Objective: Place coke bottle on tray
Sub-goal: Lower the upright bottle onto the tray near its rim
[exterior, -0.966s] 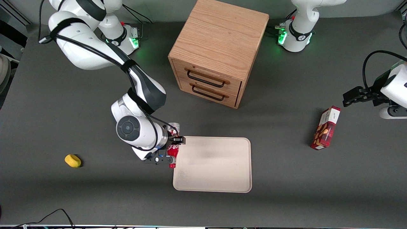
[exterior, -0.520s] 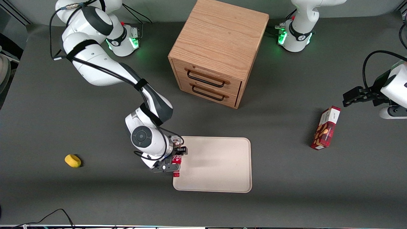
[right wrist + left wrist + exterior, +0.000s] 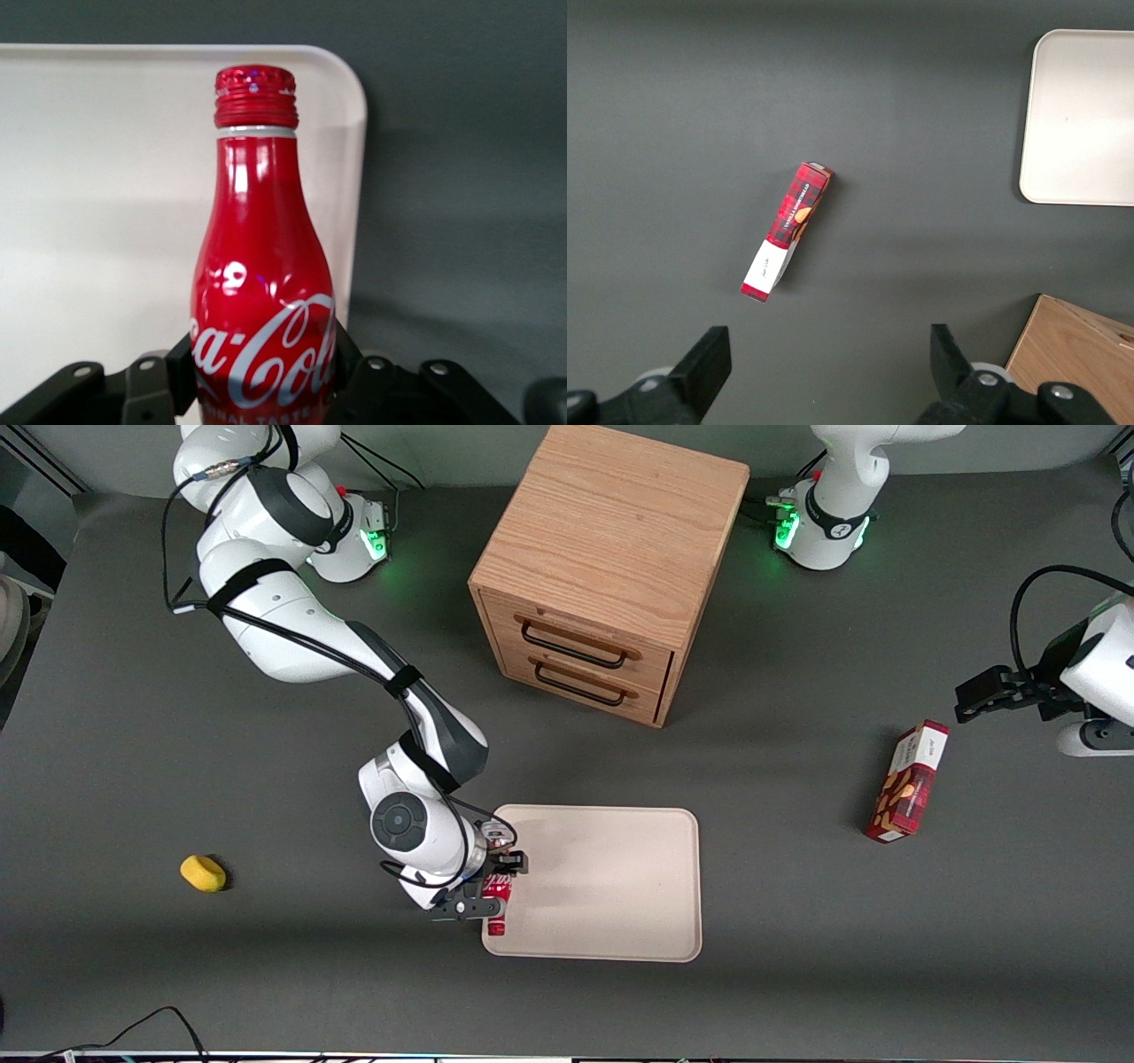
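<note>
— Item: coke bottle [image 3: 261, 283]. Location?
— My gripper [image 3: 492, 886] is clamped round its body, holding it lying level above the tray [image 3: 602, 886] edge nearest the working arm, clear of the rim for lowering.

hand [image 3: 498, 885] clamped on coke bottle [image 3: 496, 895] over tray [image 3: 611, 903] edge toward working arm, tray surface bare, wooden cabinet [image 3: 602, 576] farther from camera, snack box [image 3: 908, 782] well apart

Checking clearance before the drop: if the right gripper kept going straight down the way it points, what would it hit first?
Probably the tray: the gripper, shut on the coke bottle, points down over the tray's edge nearest the working arm. Height is unclear.
</note>
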Robot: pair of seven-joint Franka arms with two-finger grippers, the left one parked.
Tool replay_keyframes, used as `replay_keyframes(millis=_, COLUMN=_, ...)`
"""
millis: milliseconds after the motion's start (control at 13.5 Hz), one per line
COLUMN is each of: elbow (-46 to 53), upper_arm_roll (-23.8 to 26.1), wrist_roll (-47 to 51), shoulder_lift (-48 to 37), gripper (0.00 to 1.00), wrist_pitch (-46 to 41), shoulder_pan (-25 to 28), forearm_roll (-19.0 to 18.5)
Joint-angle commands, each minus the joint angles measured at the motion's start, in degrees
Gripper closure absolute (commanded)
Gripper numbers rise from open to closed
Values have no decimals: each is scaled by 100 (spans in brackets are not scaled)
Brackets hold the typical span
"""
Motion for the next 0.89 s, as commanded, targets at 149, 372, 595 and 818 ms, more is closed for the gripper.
replay_keyframes(millis=149, elbow=379, upper_arm_roll=-122, wrist_roll=25, shoulder_lift=242, gripper=100, wrist_pitch=93, shoulder_pan=166, forearm_roll=-105)
replay_keyframes(millis=372, elbow=379, upper_arm_roll=-131, wrist_roll=95, shoulder_lift=286, gripper=100, wrist_pitch=189, shoulder_pan=175, forearm_roll=-105)
replay_keyframes(millis=595, elbow=379, upper_arm_roll=-139, wrist_roll=218, shoulder_lift=348, gripper=100, wrist_pitch=260, shoulder_pan=236, forearm_roll=-105)
replay_keyframes(millis=818, elbow=379, upper_arm_roll=-139, wrist_roll=236, shoulder_lift=365, gripper=100, wrist_pitch=286, shoulder_pan=236, forearm_roll=-105)
